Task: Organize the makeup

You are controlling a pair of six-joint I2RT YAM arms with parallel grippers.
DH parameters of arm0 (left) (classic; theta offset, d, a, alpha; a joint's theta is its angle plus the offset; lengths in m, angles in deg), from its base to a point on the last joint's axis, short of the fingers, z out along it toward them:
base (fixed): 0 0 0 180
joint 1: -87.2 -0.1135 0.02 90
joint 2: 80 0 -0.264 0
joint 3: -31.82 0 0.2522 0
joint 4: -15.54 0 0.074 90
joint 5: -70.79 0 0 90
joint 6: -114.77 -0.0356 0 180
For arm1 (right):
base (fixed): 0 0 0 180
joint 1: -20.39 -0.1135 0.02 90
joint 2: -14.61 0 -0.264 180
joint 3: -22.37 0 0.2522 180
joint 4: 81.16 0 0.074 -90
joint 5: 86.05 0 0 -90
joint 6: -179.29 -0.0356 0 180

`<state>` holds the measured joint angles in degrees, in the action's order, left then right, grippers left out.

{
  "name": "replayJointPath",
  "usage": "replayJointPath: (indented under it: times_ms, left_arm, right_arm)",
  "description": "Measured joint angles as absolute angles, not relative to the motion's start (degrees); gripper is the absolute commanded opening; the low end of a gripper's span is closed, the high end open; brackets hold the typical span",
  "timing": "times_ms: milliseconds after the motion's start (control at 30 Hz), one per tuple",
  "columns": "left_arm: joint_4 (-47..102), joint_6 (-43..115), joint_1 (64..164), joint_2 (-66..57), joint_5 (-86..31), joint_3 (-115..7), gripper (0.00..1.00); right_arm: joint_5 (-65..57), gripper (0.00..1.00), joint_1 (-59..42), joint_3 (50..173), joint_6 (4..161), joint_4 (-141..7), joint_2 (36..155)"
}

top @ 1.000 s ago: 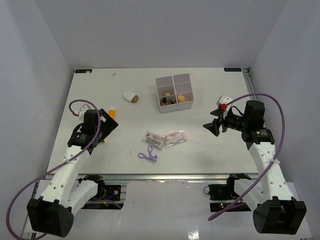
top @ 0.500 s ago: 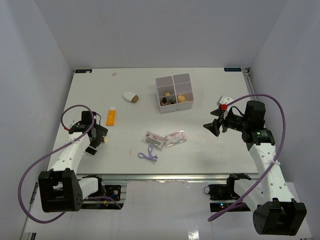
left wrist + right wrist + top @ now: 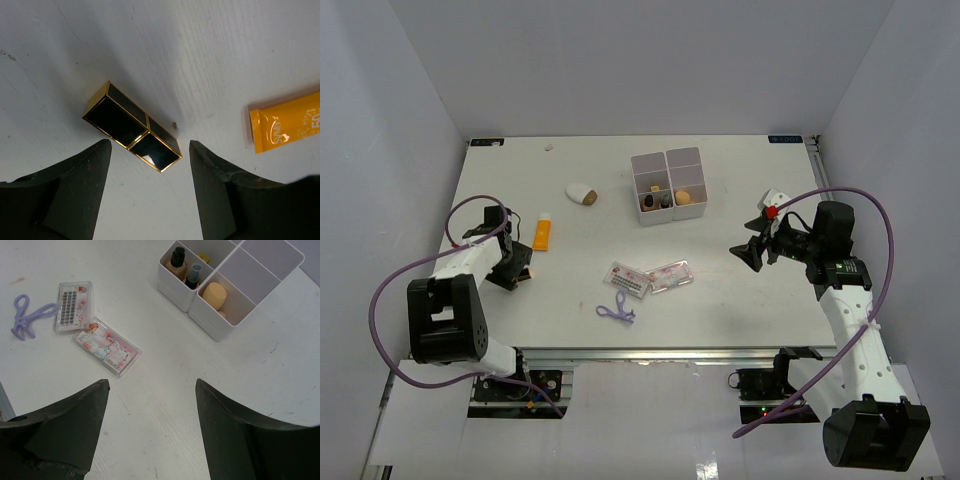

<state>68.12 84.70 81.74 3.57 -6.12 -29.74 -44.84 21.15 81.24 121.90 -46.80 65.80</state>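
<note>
Left wrist: left gripper spread, holding nothing; black-gold lipstick case flat on table, one end between jaws. Likely rigid, light, slick; pinch long sides mid-length. Right gripper parted.

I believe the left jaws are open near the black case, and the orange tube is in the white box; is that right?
Not quite: the orange tube lies on the table beside the black case, not in the white box; the left wrist view shows it. Left jaws are open.
</note>
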Motion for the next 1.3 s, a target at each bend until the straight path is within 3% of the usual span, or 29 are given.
replayJointPath:
  times_ms: [567, 900, 1033, 1300]
  left_arm:
    - [67.2, 85.3, 81.5, 6.6, -4.9, -30.1, 0.7]
    - [66.4, 85.5, 81.2, 6.6, -4.9, -30.1, 0.51]
    - [66.0, 85.0, 81.2, 6.4, -5.0, -30.1, 0.3]
    - [62.8, 80.4, 81.1, 4.1, -8.6, -29.9, 0.04]
  right_arm:
    - [-44.8, 0.76, 21.1, 81.2, 121.6, -46.8, 66.6]
    - [-44.8, 0.76, 21.2, 81.2, 121.6, -46.8, 66.6]
    - [-44.8, 0.76, 21.2, 81.2, 121.5, -46.8, 66.6]
    - [-44.9, 0.77, 21.2, 81.2, 121.4, -46.8, 66.6]
